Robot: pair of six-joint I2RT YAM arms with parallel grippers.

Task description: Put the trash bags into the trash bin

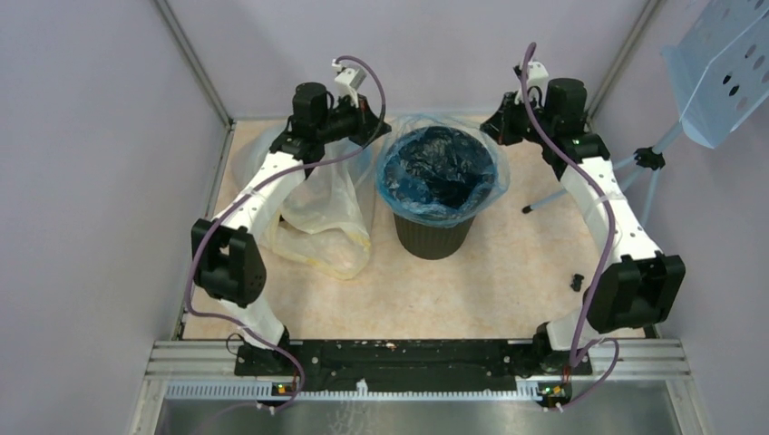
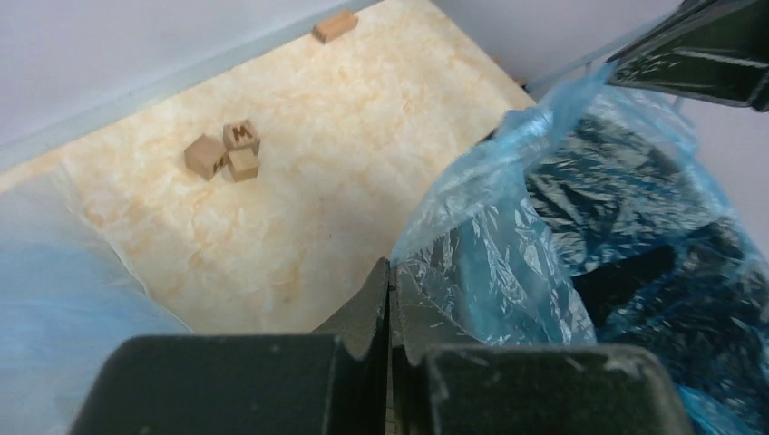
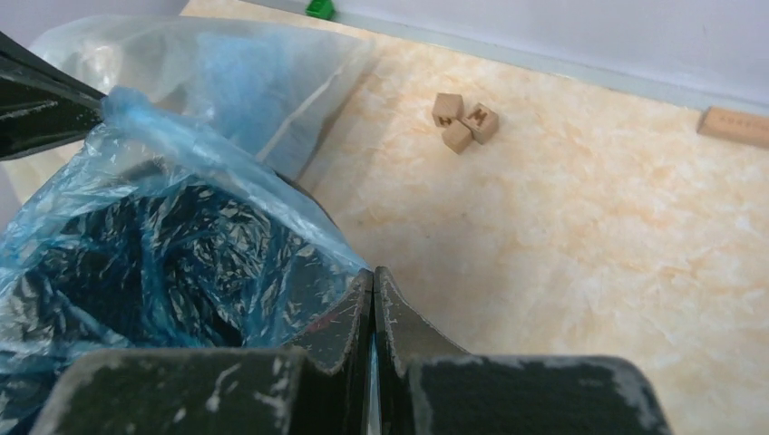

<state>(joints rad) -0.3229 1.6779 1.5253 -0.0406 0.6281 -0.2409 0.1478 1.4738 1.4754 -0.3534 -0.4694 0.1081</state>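
Observation:
The trash bin (image 1: 433,233), round, black and ribbed, stands mid-table. The blue trash bag (image 1: 440,172) lines its mouth, its glossy film spread over the rim. My left gripper (image 1: 383,134) is at the rim's far left. In the left wrist view its jaws (image 2: 390,272) are pressed together on the edge of the blue film (image 2: 508,245). My right gripper (image 1: 492,130) is at the rim's far right. Its jaws (image 3: 373,276) are shut too, with a strip of the blue film (image 3: 181,245) between them. Both hold the bag's edge above the bin.
A large clear yellowish bag (image 1: 322,217) lies left of the bin under my left arm. Small wooden letter blocks (image 2: 224,151) (image 3: 464,121) and a wooden stick (image 3: 734,127) lie near the back wall. A tripod with a perforated blue plate (image 1: 725,72) stands at the right.

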